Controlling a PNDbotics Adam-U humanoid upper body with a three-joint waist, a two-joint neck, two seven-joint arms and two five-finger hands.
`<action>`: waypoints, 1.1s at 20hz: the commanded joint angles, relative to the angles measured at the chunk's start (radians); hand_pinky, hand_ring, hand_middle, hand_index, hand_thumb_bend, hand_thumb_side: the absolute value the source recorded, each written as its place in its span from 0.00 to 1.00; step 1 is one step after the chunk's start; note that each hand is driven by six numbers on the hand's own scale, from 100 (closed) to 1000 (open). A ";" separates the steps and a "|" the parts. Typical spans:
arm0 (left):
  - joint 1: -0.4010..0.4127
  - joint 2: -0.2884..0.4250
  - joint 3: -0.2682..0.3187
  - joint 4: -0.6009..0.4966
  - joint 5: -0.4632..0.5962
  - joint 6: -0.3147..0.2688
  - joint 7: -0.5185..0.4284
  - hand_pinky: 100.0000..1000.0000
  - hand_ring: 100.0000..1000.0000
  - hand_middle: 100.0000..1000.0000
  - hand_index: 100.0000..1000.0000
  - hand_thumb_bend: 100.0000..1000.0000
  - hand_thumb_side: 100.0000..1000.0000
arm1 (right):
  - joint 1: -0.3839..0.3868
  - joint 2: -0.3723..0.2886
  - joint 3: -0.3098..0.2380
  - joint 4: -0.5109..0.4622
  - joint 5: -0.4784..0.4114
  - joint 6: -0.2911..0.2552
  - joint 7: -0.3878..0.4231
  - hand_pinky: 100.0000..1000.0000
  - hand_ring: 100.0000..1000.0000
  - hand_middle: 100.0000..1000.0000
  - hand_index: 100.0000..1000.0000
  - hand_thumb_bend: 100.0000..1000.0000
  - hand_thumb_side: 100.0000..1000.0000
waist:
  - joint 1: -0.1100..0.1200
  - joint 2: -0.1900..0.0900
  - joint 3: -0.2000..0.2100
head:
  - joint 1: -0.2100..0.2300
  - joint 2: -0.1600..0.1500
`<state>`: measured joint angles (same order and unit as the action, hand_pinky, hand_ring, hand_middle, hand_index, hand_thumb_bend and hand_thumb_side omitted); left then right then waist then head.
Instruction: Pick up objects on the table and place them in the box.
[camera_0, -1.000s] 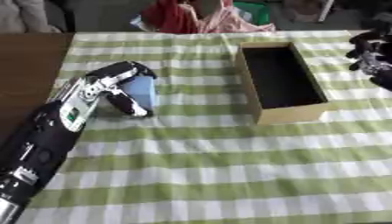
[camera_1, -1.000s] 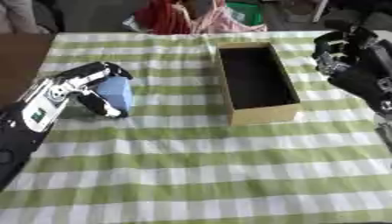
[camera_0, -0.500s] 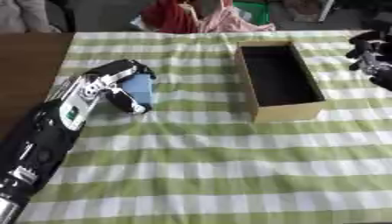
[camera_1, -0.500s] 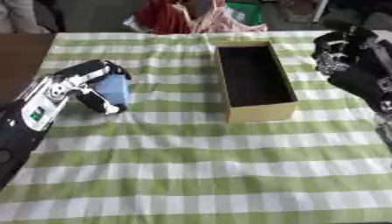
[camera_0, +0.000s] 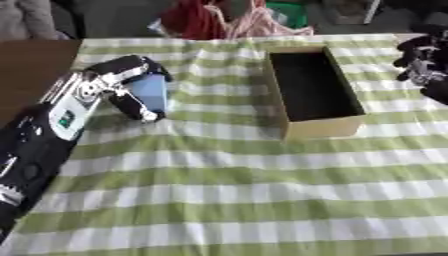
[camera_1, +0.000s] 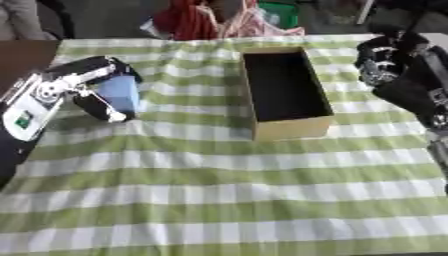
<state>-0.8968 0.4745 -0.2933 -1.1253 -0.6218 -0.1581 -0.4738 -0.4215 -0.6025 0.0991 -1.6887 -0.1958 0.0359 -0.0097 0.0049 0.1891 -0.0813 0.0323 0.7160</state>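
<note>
A light blue box-shaped object (camera_0: 149, 92) is being lifted off the green-and-white checked tablecloth at the left. My left hand (camera_0: 114, 82) is curled round it, fingers over its top and thumb down its near side. The open cardboard box (camera_0: 312, 91) lies in the middle right of the table, its dark inside showing nothing. My right hand (camera_1: 389, 60) hovers to the right of the box with its fingers curled and nothing in them.
Red and pink cloth (camera_0: 219, 20) lies bunched past the table's far edge, with something green (camera_0: 289, 12) beside it. Bare brown tabletop (camera_0: 31, 65) shows at the left. The checked cloth (camera_0: 236, 200) stretches out in front.
My left hand has stayed curled round the blue object and drawn it slightly up and back. The right hand stays where it was.
</note>
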 joint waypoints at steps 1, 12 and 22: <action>-0.043 0.041 0.007 -0.050 0.016 0.004 0.017 0.54 0.42 0.47 0.76 0.00 0.00 | -0.008 -0.026 -0.006 -0.007 -0.001 0.000 0.004 0.51 0.61 0.64 0.87 0.00 0.22 | -0.002 -0.024 -0.005 | -0.004 -0.004; -0.106 -0.007 0.020 -0.066 -0.005 0.010 0.085 0.54 0.43 0.48 0.76 0.00 0.00 | -0.011 -0.021 0.010 -0.006 0.002 0.003 0.028 0.51 0.61 0.64 0.87 0.00 0.22 | -0.003 -0.029 -0.049 | 0.003 -0.013; -0.142 -0.084 0.044 -0.007 -0.052 0.016 0.207 0.51 0.42 0.47 0.76 0.00 0.00 | -0.022 -0.012 0.025 -0.006 0.001 0.005 0.047 0.51 0.61 0.64 0.87 0.00 0.22 | 0.001 -0.027 -0.083 | 0.008 -0.025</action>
<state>-1.0101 0.3903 -0.2648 -1.1301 -0.6672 -0.1435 -0.2897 -0.4262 -0.6011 0.1288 -1.6884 -0.1958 0.0414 0.0327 0.0077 0.1789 -0.1664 0.0367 0.7034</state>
